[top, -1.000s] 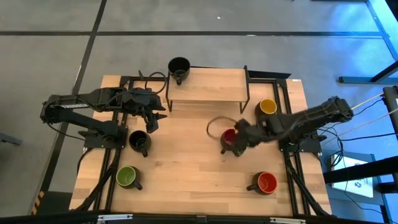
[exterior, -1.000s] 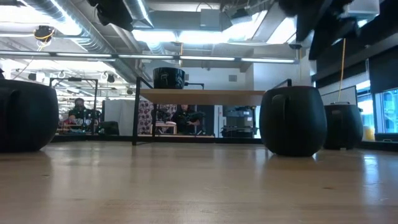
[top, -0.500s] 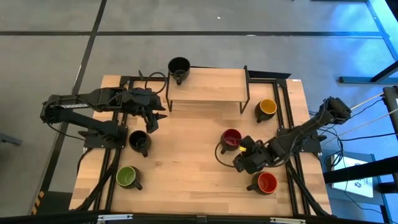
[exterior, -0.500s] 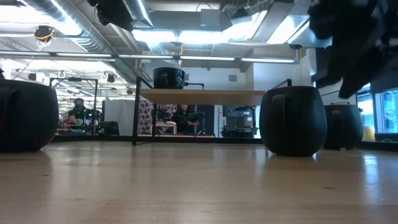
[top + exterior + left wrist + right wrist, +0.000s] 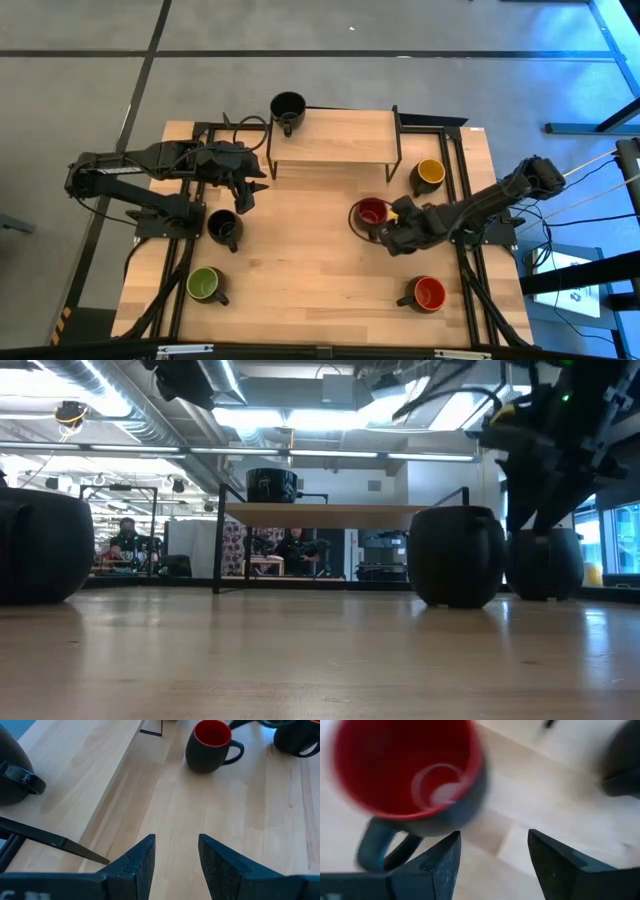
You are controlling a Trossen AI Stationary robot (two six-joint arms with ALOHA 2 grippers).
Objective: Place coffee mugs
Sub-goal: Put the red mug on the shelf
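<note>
Right end effector [image 5: 392, 232] fingers apart, empty, just beside the dark red mug [image 5: 371, 213] at desk [image 5: 300, 270] centre-right. Left end effector [image 5: 248, 188] fingers apart, hovering by the shelf [image 5: 335, 137]. Black mug [image 5: 288, 108] on shelf; black [image 5: 223, 227], green [image 5: 204, 285], orange-red [image 5: 427, 294], yellow [image 5: 429, 173] mugs on desk.

wooden table [image 5: 300, 270], raised shelf [image 5: 335, 137], seated people [image 5: 127, 540]

Wooden table [image 5: 300, 270] carries five mugs [image 5: 205, 286]; its shelf [image 5: 335, 138] apparently bears one.
</note>
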